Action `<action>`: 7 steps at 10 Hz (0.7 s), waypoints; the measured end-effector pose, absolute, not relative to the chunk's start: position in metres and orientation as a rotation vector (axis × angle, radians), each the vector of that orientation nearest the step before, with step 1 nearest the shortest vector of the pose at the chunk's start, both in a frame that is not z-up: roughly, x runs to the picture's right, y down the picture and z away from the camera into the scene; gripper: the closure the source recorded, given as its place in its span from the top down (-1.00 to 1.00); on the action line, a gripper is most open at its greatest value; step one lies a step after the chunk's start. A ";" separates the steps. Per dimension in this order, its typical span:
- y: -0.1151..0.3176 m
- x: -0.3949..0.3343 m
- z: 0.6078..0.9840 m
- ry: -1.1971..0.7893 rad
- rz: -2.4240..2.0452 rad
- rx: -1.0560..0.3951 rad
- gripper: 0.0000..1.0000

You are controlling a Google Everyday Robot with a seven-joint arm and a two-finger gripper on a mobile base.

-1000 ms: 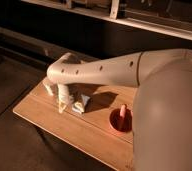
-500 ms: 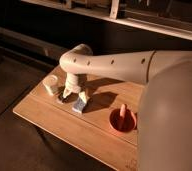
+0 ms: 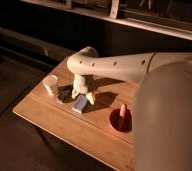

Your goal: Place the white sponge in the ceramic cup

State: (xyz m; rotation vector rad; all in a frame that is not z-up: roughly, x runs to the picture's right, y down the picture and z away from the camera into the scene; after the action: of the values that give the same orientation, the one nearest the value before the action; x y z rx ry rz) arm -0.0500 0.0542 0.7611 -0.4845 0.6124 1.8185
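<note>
The gripper (image 3: 83, 96) is pointed down at the worktop (image 3: 44, 112), with its two fingers held apart and clamped on nothing. Directly beneath it the white sponge (image 3: 80, 105) is seen lying flat on its broad face. The fingertips are well above it. The pads do not touch it.

The sponge is judged light, soft and compressible, neither fragile nor slippery. It is best taken across its narrow width, at the long sides near the middle, so that it is not bent or tipped.

Just beside the gripper, to the left in the view, a small dark lumpy object (image 3: 65, 94) is seen. Beyond that the ceramic cup (image 3: 50, 84) is set upright. An orange bowl (image 3: 120, 121) is placed well apart on the gripper's other side.
</note>
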 end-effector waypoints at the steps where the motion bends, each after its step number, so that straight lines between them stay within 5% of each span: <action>1: 0.053 -0.049 0.764 0.626 1.809 -0.474 0.30; 7: 0.054 -0.051 0.798 0.708 1.751 -0.470 0.30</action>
State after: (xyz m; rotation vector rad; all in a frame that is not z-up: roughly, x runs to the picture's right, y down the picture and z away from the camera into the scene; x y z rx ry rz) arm -0.0506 0.0542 0.7977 -0.4696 0.7084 1.7511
